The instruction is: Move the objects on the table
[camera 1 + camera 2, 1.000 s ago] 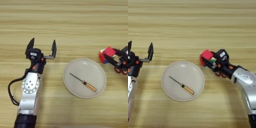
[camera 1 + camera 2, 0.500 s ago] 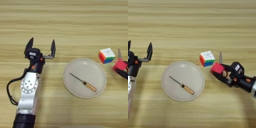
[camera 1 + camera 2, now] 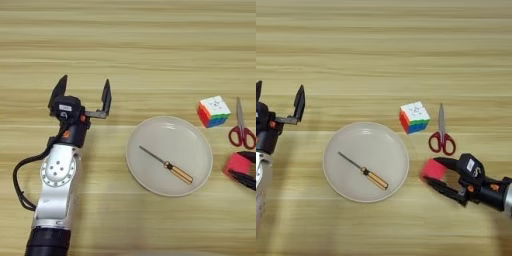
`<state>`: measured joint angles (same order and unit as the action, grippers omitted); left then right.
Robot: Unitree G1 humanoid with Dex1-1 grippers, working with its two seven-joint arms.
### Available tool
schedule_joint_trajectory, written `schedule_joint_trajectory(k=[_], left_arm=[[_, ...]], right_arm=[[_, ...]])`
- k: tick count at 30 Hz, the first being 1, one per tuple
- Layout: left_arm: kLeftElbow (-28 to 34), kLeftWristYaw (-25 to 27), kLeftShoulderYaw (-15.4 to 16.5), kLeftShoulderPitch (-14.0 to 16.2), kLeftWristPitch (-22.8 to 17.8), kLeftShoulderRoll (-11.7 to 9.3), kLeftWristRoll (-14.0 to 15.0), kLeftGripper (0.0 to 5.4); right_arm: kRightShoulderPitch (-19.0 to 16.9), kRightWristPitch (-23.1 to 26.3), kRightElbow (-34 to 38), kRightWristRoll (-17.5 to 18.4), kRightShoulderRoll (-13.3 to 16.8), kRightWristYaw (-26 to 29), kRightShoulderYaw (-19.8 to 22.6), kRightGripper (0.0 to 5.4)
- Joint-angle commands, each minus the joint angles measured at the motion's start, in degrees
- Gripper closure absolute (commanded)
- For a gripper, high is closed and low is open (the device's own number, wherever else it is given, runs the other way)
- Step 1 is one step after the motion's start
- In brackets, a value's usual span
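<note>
Puzzle cube and scissors beyond plate (image 3: 341, 190); right gripper (image 3: 432, 179) releasing red cube (image 3: 433, 169).

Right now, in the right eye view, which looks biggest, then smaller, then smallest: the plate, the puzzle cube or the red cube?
1. Plate, by far the biggest.
2. Puzzle cube.
3. Red cube, being released by the right hand, looks slightly smaller, though the fingers hide part of it.

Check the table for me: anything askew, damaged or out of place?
Nothing looks damaged or spilled. The screwdriver lies diagonally in the plate. The puzzle cube sits slightly turned beside the closed scissors. The right gripper is releasing the red cube right of the plate; the left gripper is open and empty.
</note>
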<state>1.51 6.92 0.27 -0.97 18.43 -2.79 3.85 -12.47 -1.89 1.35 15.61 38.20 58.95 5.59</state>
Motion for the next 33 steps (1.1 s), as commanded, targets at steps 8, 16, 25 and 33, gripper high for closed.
schedule_joint_trajectory(k=[8,16,25,33], left_arm=[[-0.4,0.4,-0.1,-0.1,0.5,0.1,0.2,0.0],[-0.6,0.3,-0.2,-0.2,0.6,0.2,0.1,0.0],[-0.8,0.1,-0.4,-0.2,0.8,0.4,-0.1,0.0],[-0.8,-0.3,-0.6,-0.2,1.0,0.7,-0.3,0.0]], right_arm=[[0.3,-0.8,0.8,0.9,-0.2,-1.2,0.2,1.11],[1.1,0.0,4.6,3.3,-0.5,-2.1,1.2,0.35],[2.2,4.0,13.8,7.4,-0.7,-4.8,1.3,0.02],[3.6,15.7,28.2,10.3,-0.1,-11.4,0.1,0.02]])
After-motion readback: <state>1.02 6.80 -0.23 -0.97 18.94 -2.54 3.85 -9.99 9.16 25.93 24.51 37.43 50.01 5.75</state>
